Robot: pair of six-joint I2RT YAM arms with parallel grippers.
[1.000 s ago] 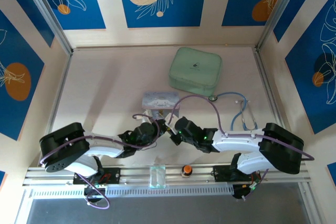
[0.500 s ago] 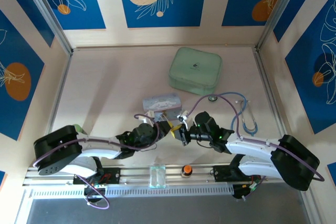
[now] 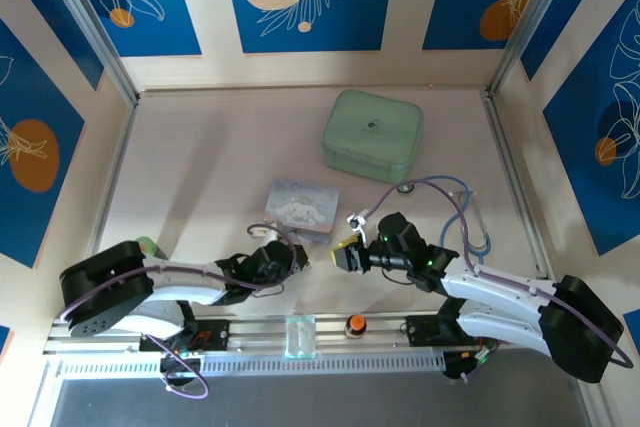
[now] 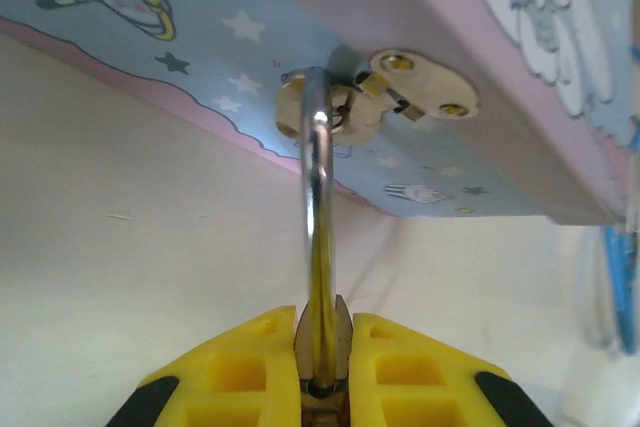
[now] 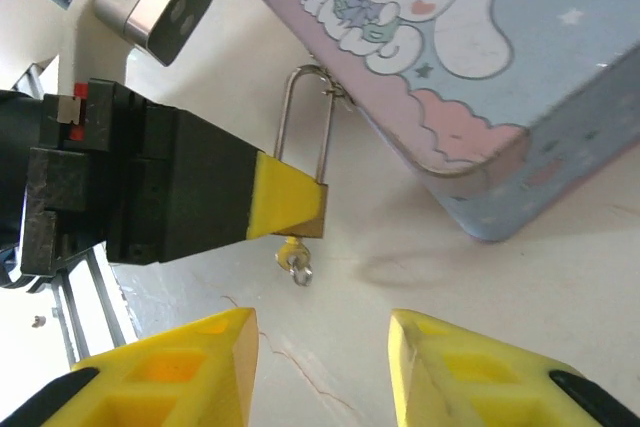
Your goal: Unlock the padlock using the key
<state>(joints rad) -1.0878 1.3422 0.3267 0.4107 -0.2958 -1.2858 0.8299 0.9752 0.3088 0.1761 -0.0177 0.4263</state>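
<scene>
The padlock (image 4: 318,247) hangs by its thin silver shackle from the hasp of the pale-blue cartoon tin (image 5: 450,67). My left gripper (image 4: 322,332) is shut on its brass body, the yellow fingers (image 5: 285,202) covering most of it. The tiny key (image 5: 294,259) sticks out of the padlock's underside, a small ring at its end. My right gripper (image 5: 320,347) is open and stands a short way back from the key, touching nothing. From above, the left gripper (image 3: 296,259) and right gripper (image 3: 345,255) face each other just in front of the tin (image 3: 303,202).
A mint-green zip case (image 3: 372,135) lies at the back. A stethoscope (image 3: 465,212) curls on the table to the right. An orange-topped knob (image 3: 354,326) and a clear cup (image 3: 299,335) sit on the front rail between the arm bases.
My right gripper has drawn back to the right from the padlock, with its jaws now standing apart. The left gripper has shifted slightly nearer with the padlock, and the tin has turned.
</scene>
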